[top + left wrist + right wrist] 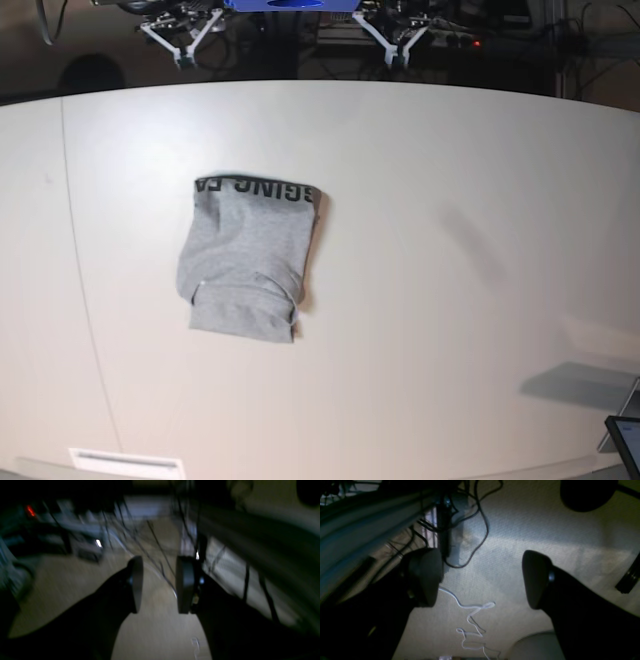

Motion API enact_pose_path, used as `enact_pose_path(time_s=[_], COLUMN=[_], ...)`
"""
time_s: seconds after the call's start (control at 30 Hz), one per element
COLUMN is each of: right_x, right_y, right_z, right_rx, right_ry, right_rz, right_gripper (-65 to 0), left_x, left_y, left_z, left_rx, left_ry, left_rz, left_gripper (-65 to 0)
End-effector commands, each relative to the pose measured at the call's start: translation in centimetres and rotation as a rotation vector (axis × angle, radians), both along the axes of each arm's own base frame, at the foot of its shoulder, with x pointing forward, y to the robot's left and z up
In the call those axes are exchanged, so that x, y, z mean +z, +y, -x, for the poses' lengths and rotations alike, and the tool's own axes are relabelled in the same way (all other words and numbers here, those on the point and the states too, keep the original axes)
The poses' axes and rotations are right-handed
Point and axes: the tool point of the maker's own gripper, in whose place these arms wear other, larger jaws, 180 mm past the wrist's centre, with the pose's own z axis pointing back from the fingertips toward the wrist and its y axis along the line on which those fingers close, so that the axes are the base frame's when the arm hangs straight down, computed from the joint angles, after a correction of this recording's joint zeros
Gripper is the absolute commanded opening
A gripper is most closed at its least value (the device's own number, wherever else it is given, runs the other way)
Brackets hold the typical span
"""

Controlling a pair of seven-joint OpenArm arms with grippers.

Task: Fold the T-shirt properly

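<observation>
Left wrist view: blurred and dark. Left gripper [159, 583] has its pads parted with a clear gap between them, nothing held, nothing touched. It points out past the table over a carpeted floor [155, 630] with black cables [160, 547] and dim equipment at upper left. No T-shirt visible here.

Right wrist view: right gripper [482, 578] has its pads spread wide, empty, touching nothing. Below it is pale floor with a white cord [470, 615] in loose loops and a black cable [480, 530] hanging from a dark post. A pale curved edge sits at the bottom right; cannot tell what it is.

Base view: both arms are pulled up at the far edge of the table [450, 250], only their white finger ends showing at the top, well apart from the cloth. The T-shirt [245, 265] lies folded into a compact grey rectangle left of the table's centre, black lettering along its far edge, a folded flap near its lower end. Only this view shows the T-shirt and table top.
</observation>
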Motion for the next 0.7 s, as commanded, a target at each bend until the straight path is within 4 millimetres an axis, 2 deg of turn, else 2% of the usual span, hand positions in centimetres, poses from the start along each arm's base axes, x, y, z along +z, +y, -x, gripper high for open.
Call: enact_pose_path(time_s=[0.0, 0.57, 0.67], right_x=[0.0, 0.0, 0.1], right_y=[-0.4, -0.5, -1.6], right_z=[0.7, 1.6, 1.1], right_rx=[-0.005, -0.002, -0.001], right_ry=[0.011, 0.025, 0.017], right_rz=[0.006, 0.007, 0.024], right_gripper=[-17.0, -17.0, -17.0], left_x=[0.0, 0.0, 0.0], left_y=[-0.1, -2.4, -2.5], left_z=[1.6, 2.0, 1.6], left_rx=[-0.002, -0.001, -0.001], left_ry=[0.033, 0.037, 0.030], left_rz=[0.005, 0.040, 0.041], left_gripper=[-42.8, -42.8, -42.8])
